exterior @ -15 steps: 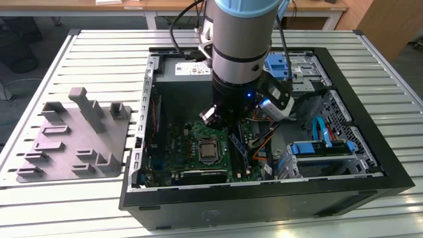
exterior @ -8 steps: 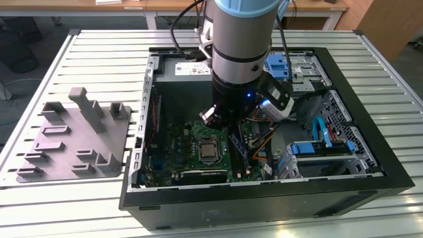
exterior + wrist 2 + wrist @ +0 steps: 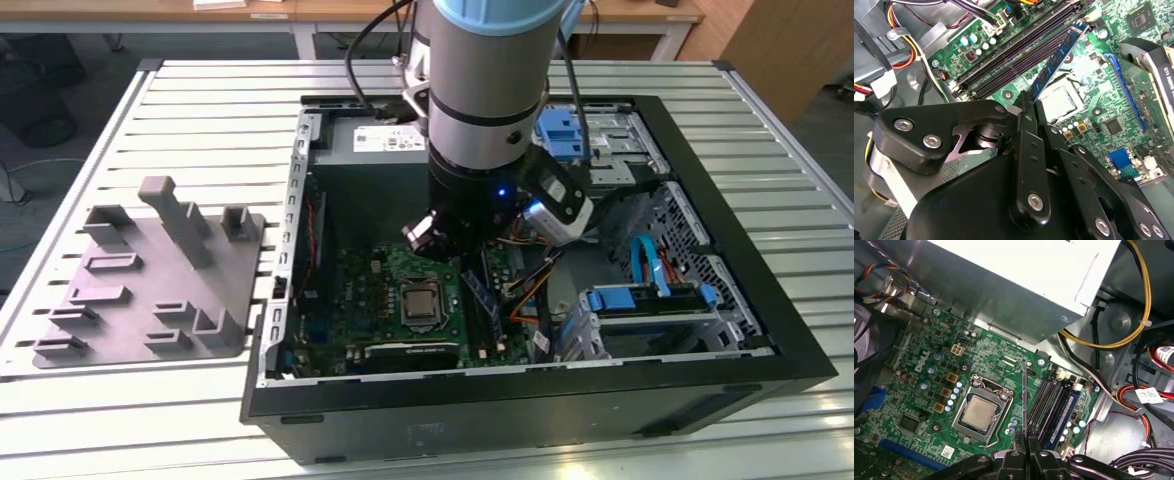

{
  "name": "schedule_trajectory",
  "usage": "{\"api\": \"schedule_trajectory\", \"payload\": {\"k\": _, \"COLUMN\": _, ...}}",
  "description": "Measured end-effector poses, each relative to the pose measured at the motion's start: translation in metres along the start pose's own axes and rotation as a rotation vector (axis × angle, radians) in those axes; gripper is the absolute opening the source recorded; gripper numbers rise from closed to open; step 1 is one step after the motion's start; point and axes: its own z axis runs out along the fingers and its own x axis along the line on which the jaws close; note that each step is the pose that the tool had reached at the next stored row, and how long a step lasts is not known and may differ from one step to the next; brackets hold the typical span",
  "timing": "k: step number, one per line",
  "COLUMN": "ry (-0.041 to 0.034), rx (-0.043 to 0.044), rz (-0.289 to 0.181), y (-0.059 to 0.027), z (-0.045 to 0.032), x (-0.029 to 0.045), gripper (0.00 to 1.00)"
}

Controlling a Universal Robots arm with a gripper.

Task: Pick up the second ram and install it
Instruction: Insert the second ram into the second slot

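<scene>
Slatted white table (image 3: pixel 160 120) carries an open computer case (image 3: pixel 747 300); arm is lowered inside it, over the motherboard (image 3: pixel 919 385).

Pincer (image 3: pixel 1029 102) is closed on the second ram (image 3: pixel 1056 57), gripping one end while the stick stands on edge, above the board between the processor socket (image 3: pixel 981 412) and the bank of memory slots (image 3: pixel 1051 402); one slot appears already filled with a blue-labelled stick. Grey moulded fixture (image 3: pixel 147 270) sits on the table beside the case, well apart. Risks, as judged: the stick looks near to, not over, a free slot, so pressing down could land it on the socket edge or a slot wall; the end grip may let it tilt; nearby cables (image 3: pixel 1114 340) could snag the wrist.
</scene>
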Motion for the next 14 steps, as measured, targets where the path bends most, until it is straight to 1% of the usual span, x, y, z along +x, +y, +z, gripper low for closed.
{"api": "schedule_trajectory", "payload": {"k": 14, "ry": -0.0006, "rx": 0.0015, "rz": 0.032, "y": 0.0, "z": 0.0001, "x": 0.0, "gripper": 0.14}}
